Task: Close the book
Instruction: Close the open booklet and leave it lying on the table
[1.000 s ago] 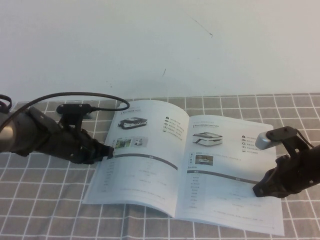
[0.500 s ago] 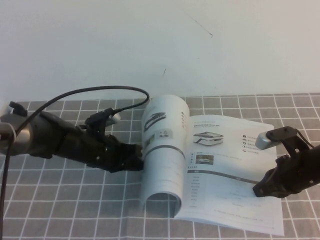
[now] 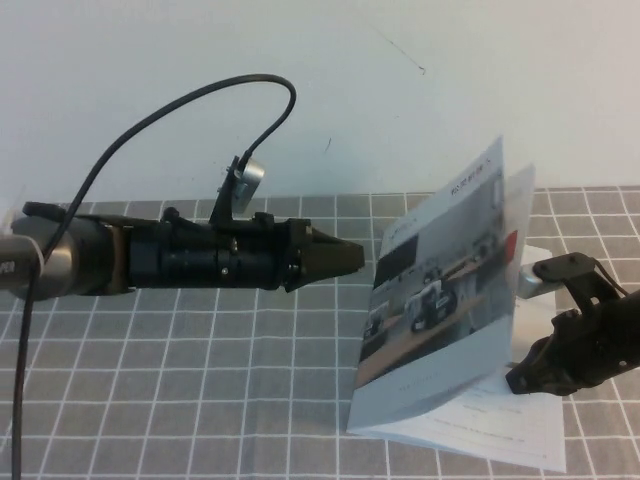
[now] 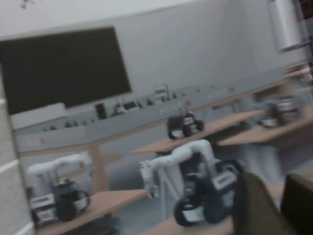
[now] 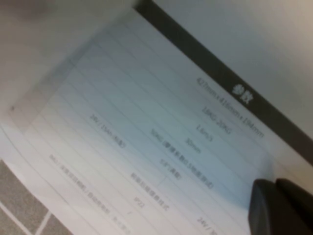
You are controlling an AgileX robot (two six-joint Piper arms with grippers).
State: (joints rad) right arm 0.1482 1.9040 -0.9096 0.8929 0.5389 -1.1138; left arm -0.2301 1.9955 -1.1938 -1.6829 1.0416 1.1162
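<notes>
On the right half of the checked counter [image 3: 200, 400] lies the booklet [image 3: 440, 290], its left half swung up almost upright with the printed cover facing the left arm. The right-hand page [image 3: 500, 425] lies flat. The spine, its long axis, runs from the robot's side toward the wall, slightly slanted.

The left gripper [image 3: 350, 258] hangs level just beside the cover. Its fingers are drawn close together with nothing between them. The right gripper [image 3: 518, 381] is pinched closed, its tip pressing the flat page near the outer edge.

Two risks, as I judge it. Without a further push, the standing half could flop back open toward the left. If it does fall shut, it would land on the right gripper and stay propped up. Pulling that gripper out late might drag the page or skew the booklet.
</notes>
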